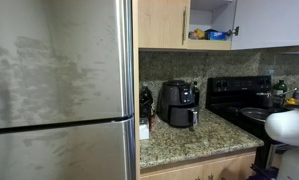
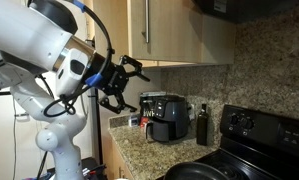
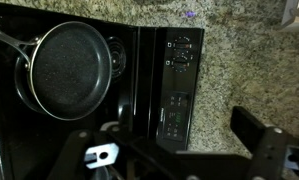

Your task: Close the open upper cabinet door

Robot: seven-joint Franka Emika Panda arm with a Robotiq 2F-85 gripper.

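Observation:
The upper cabinet door [image 1: 271, 22] stands open at the top right of an exterior view. It looks pale whitish at this angle, and shelves holding a blue packet [image 1: 217, 34] show beside it. My gripper [image 2: 131, 85] is open and empty. It hangs in the air above the counter and about level with the bottom of the tan upper cabinets [image 2: 174, 30], touching nothing. In the wrist view its dark fingers [image 3: 169, 140] spread wide over the stove's control panel [image 3: 179, 75] and the counter. Only a white part of my arm [image 1: 289, 126] shows in the exterior view that holds the open door.
A steel refrigerator [image 1: 59, 90] fills the left. A matching tan door [image 1: 162, 22] is shut beside the open cabinet. A black air fryer [image 1: 178, 103] and a dark bottle [image 2: 201, 125] stand on the granite counter [image 1: 194, 140]. A black pan [image 3: 67, 68] sits on the stove [image 2: 259, 135].

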